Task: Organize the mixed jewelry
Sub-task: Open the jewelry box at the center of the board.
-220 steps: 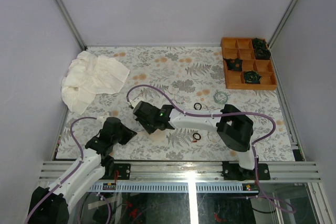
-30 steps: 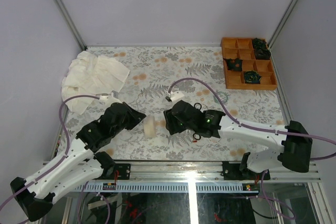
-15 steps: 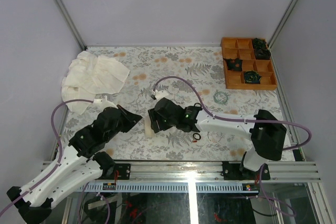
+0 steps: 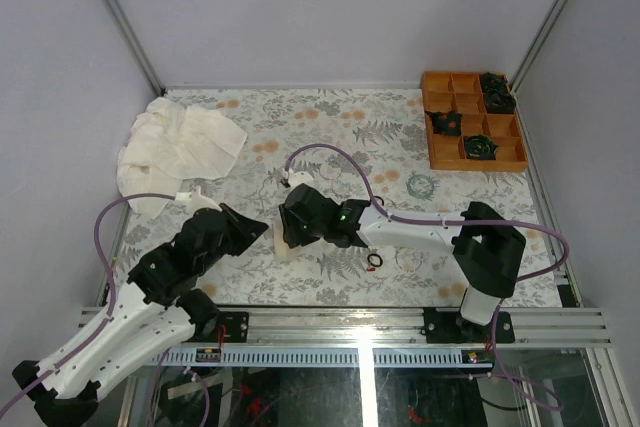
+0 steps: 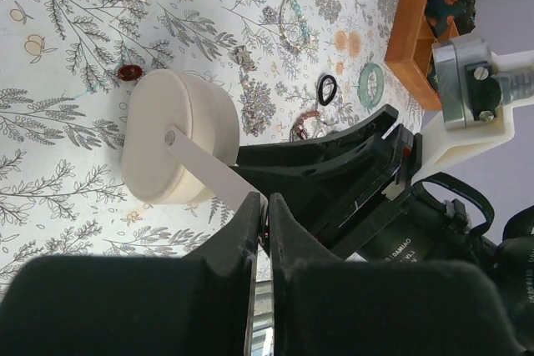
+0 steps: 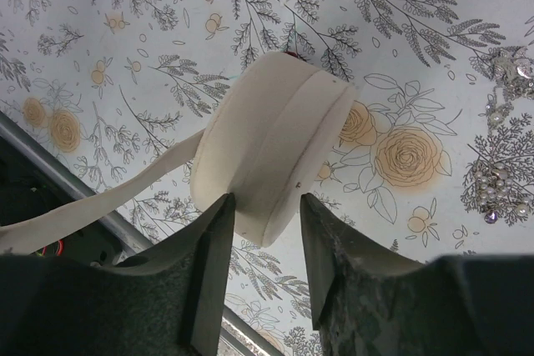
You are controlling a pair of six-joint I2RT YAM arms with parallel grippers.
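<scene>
My left gripper (image 5: 261, 216) is closed on the flat handle (image 5: 209, 174) of the cream dish (image 5: 171, 135). A second ago my right gripper (image 6: 265, 204) sat further right. Now it straddles the dish, clamping or not I cannot tell. Rightward, a black ring (image 4: 373, 261) and a teal bracelet (image 4: 420, 185) lie on open table (image 4: 330, 127), the bracelet close to the corner orange tray (image 4: 478, 165).

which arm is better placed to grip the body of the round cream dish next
Right, probably. The right tool is open and straddles the cream dish, one finger on each side. The left tool is shut on the flat handle, so it is occupied.
</scene>
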